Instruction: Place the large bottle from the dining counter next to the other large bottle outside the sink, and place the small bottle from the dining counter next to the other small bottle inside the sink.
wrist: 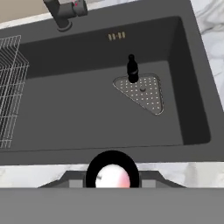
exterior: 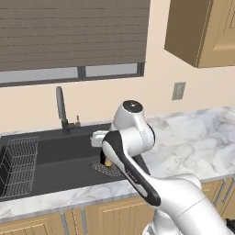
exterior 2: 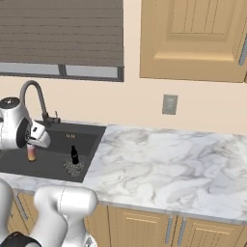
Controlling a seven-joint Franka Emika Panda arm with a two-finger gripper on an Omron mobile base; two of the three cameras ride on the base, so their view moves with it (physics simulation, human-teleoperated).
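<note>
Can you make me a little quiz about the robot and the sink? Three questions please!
1. True or false: the tiny dark bottle stands upright inside the sink.
2. What is the gripper holding over the sink? A) a spoon B) the small pink-orange bottle C) nothing
3. Fill in: the wire rack sits at the ____ end of the sink in the left base view.

Key:
1. True. It stands at the edge of the triangular drain plate.
2. B. The gripper is shut on it, and its white-pink end faces the hand camera.
3. Left.
</note>
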